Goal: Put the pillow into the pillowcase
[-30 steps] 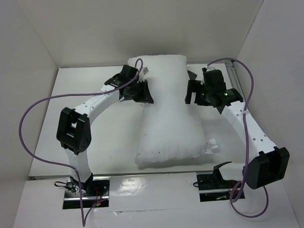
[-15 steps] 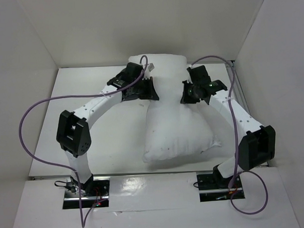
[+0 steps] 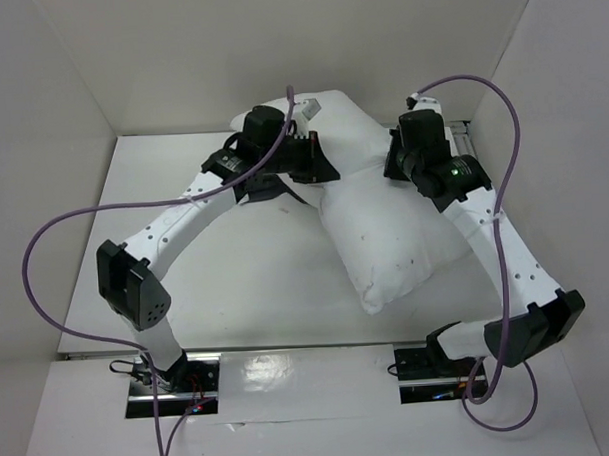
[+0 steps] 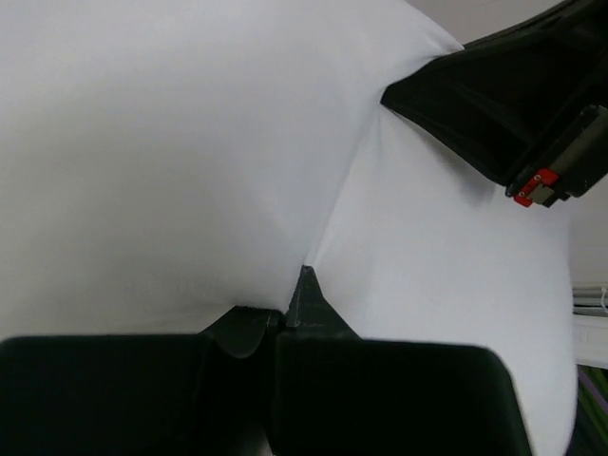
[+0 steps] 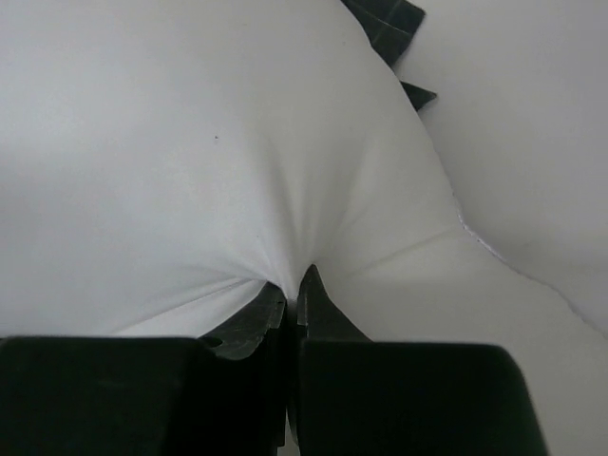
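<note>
The plump white pillow (image 3: 390, 235) hangs tilted between my two arms, its far end raised and its near corner pointing down to the table. A small white part of my left gripper shows at its far edge. My left gripper (image 3: 326, 171) is shut on a fold of the pillow's left side; in the left wrist view that gripper (image 4: 291, 306) pinches white fabric (image 4: 190, 142). My right gripper (image 3: 391, 166) is shut on the right side, and in the right wrist view the gripper (image 5: 297, 291) bunches the cloth (image 5: 190, 142) into creases. The pillowcase is partly hidden beneath the pillow.
The white table (image 3: 236, 280) is boxed in by white walls left, right and behind. Purple cables (image 3: 45, 247) loop off both arms. A metal rail (image 3: 465, 132) lies at the far right edge. The arm bases (image 3: 170, 378) stand at the near edge.
The right gripper closed on the pillow's right side. Both arms then raised the pillow's far end and carried it right; its near end swung right.
</note>
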Tool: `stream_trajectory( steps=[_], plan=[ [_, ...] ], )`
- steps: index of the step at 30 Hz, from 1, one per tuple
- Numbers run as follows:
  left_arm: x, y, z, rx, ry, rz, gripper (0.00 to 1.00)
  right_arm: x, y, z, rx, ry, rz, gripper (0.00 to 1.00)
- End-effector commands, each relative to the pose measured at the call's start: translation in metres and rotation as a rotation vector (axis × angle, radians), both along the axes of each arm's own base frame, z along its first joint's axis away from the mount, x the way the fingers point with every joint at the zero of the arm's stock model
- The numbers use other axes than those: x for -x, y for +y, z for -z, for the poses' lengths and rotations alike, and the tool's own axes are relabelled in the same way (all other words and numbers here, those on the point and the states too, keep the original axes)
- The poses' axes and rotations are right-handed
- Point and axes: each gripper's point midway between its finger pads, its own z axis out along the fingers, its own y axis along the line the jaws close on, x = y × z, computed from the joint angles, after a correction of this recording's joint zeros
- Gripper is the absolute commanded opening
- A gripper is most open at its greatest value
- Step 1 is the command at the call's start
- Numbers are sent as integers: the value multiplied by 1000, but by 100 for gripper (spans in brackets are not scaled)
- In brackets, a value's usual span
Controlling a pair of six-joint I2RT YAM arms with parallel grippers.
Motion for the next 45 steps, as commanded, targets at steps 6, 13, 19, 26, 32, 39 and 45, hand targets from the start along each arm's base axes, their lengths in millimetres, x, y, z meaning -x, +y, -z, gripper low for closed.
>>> stream_trajectory(
  steps=[6,13,19,26,32,39,45],
  plan=[
    [9,-60,13,63,11,175,0,37,-54,-9,-23,-148,251,0],
    [10,-113,20,84,15,269,0,64,-95,12,40,-161,445,0],
    [6,-129,38,79,28,237,0,46,-113,34,141,-119,549,0],
    [0,-148,94,30,137,294,40,39,-125,55,152,-71,600,0],
    [-17,-102,74,36,151,293,83,36,-123,51,242,11,508,82],
    [-70,19,31,-69,63,-87,87,0,-51,59,205,90,148,100],
    [-142,164,125,-364,262,-616,93,-14,-50,147,227,249,238,100]
  ],
)
